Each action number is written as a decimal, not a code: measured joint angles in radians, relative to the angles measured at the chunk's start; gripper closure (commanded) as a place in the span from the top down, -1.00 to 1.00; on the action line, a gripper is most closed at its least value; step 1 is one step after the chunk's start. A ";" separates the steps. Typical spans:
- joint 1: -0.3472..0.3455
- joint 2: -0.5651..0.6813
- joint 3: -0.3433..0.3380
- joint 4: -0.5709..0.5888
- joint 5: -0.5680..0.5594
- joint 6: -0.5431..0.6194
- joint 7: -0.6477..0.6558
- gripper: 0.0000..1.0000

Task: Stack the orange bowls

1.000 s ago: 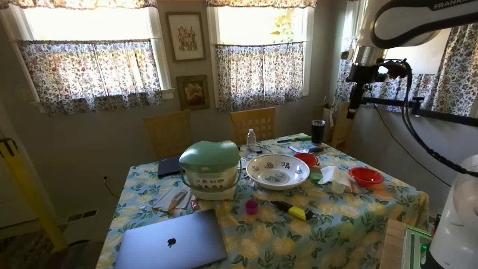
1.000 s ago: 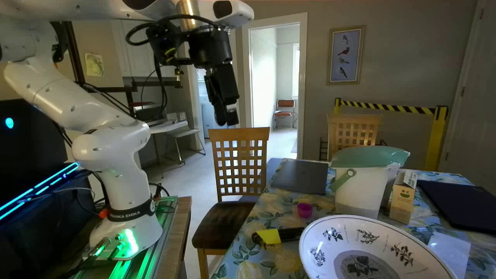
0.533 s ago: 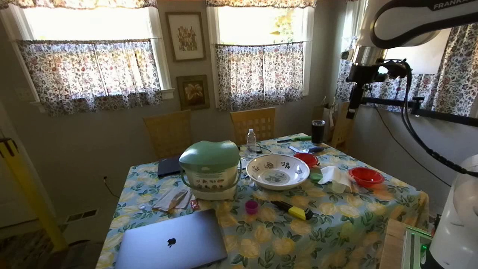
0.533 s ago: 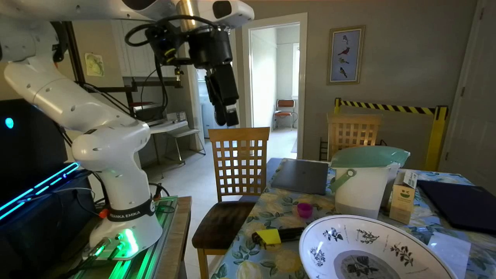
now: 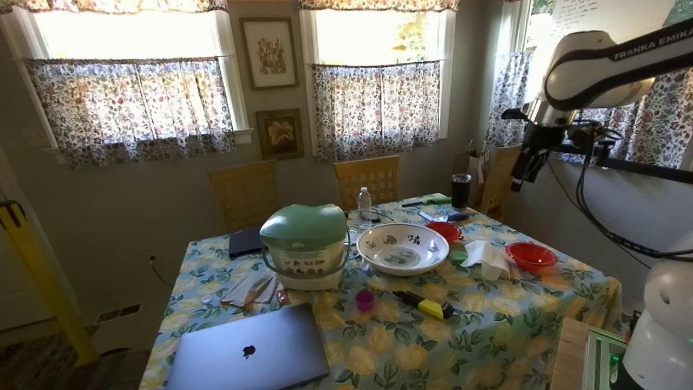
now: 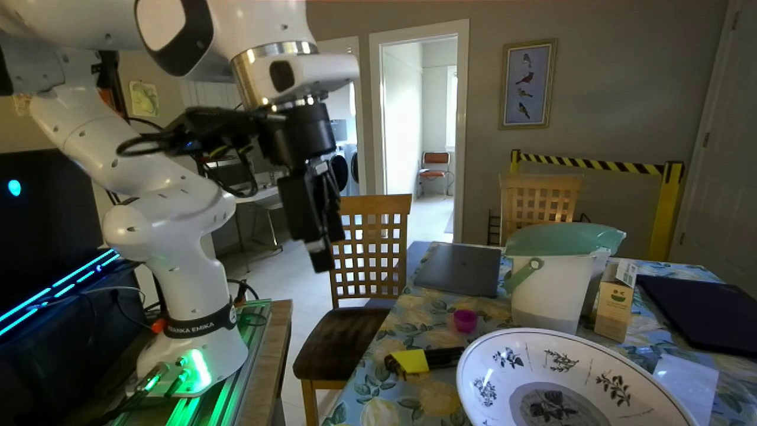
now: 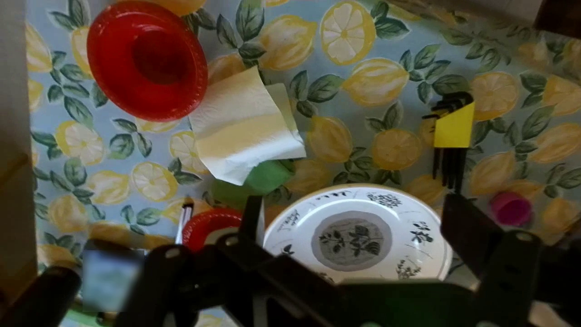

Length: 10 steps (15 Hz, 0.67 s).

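One orange bowl sits upright at the table's right side in an exterior view; it lies top left in the wrist view. The second orange bowl sits farther back, beside the big white dish; my left finger partly hides it in the wrist view. Both are apart on the tablecloth and out of frame in an exterior view. My gripper is open and empty, fingers wide apart. In both exterior views the gripper hangs well above table height, touching neither bowl.
The white patterned dish stands beside the farther bowl. A white napkin lies between the bowls. A green domed container, dark tumbler, bottle, yellow-black marker pack and pink cup stand or lie around.
The arm has lowered in both exterior views within the last half second, and the gripper has turned and tilted, its fingers now visibly apart. The bowls have not moved.
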 measured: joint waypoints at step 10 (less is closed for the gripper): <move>-0.183 0.303 -0.110 -0.199 -0.132 0.563 0.005 1.00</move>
